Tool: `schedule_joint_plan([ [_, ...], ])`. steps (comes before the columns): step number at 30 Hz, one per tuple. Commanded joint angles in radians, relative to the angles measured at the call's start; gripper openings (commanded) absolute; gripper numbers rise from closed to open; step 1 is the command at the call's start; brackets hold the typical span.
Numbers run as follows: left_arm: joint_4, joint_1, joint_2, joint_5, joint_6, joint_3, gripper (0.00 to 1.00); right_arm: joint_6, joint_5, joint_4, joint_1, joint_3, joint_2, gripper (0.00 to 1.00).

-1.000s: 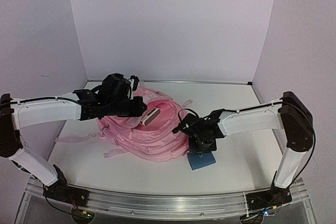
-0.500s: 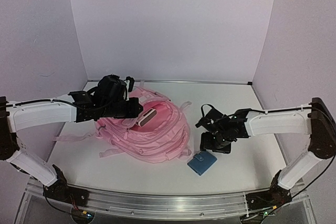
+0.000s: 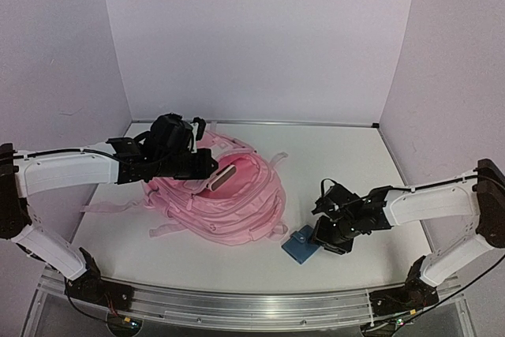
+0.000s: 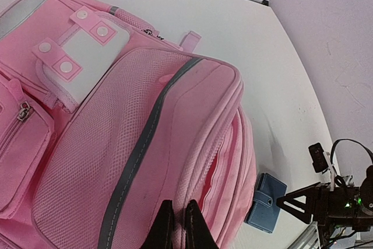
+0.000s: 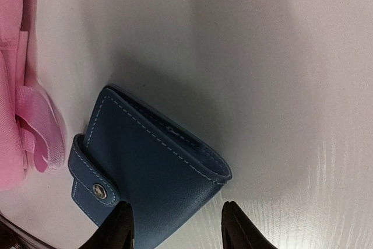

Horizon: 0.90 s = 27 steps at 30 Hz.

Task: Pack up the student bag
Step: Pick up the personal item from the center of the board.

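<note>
Right wrist view first, nearest the bases: the right gripper (image 5: 176, 228) hangs low over a blue wallet (image 5: 145, 167). Its jaws are partly apart, astride the wallet's lower corner and not closed on it. The wallet lies flat on the table (image 3: 347, 155), snap tab fastened, just beside a pink strap loop.

Farther in, the student bag (image 3: 229, 203) lies on its back, left of the table's centre, with its main mouth gaping upward. It looks soft and floppy and probably light, so the mouth would likely sag shut if let go. The zip lip or a strap seems the best place to take hold of it, not the slack mesh panels.

The left gripper (image 4: 179, 228) is pinched narrow on pink fabric by the zip edge. Its fingertips are cut off at the bottom of the left wrist view, so how much cloth they hold is unclear. The arm and the flap hide only part of the bag's inside; a flat pale thing shows in it, and I cannot tell whether anything else is packed.
</note>
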Motion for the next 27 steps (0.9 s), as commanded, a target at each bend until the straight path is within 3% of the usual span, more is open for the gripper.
schedule_joint_plan([
  [1, 0.028, 0.018, -0.006, -0.026, 0.010, 0.045, 0.00, 0.065, 0.001, 0.072, 0.001, -0.020, -0.006, 0.44],
  [12, 0.022, 0.018, -0.002, -0.018, 0.010, 0.052, 0.00, 0.116, 0.010, 0.166, -0.002, -0.071, 0.038, 0.36],
  [22, 0.017, 0.018, -0.015, -0.004, 0.022, 0.054, 0.00, 0.177, 0.059, 0.173, -0.005, -0.092, -0.042, 0.01],
  [27, 0.052, 0.018, -0.037, 0.057, 0.061, 0.041, 0.00, 0.183, 0.118, 0.095, -0.021, -0.081, -0.179, 0.00],
])
